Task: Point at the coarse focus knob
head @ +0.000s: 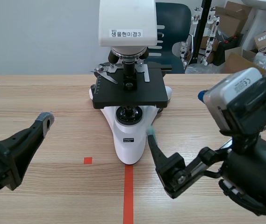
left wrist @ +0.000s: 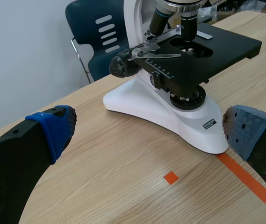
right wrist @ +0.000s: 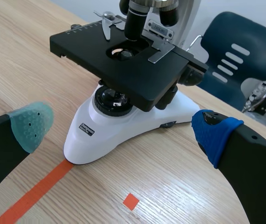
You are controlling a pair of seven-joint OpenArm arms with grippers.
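Here, in the scene view, the microscope (head: 128,93) stands in the middle of the surface (head: 53,186), facing the robot. The left claw (head: 17,101) is raised on its own side, well apart from it, with fingers wide. The right claw (head: 176,115) is also wide, and one of its fingers lies just beside the white base (head: 129,144). The knob is almost hidden behind the stage (head: 130,91) in this view. In the left wrist view the knob (left wrist: 121,66) shows well: a dark round part on the side of the microscope, behind the stage edge and above the base, ahead of the wide-apart fingers and nothing between them. In the right wrist view the fingers are wide too, the base lies ahead between them, and the twin knob on this side is half covered by the stage. I think the main danger is a bump. The knob sits close under the stage, so a wide claw coming in can hit the stage or push the base and turn the whole microscope. Also, two fingers far apart point at nothing clearly, and a smaller control under the stage could be taken for the knob.
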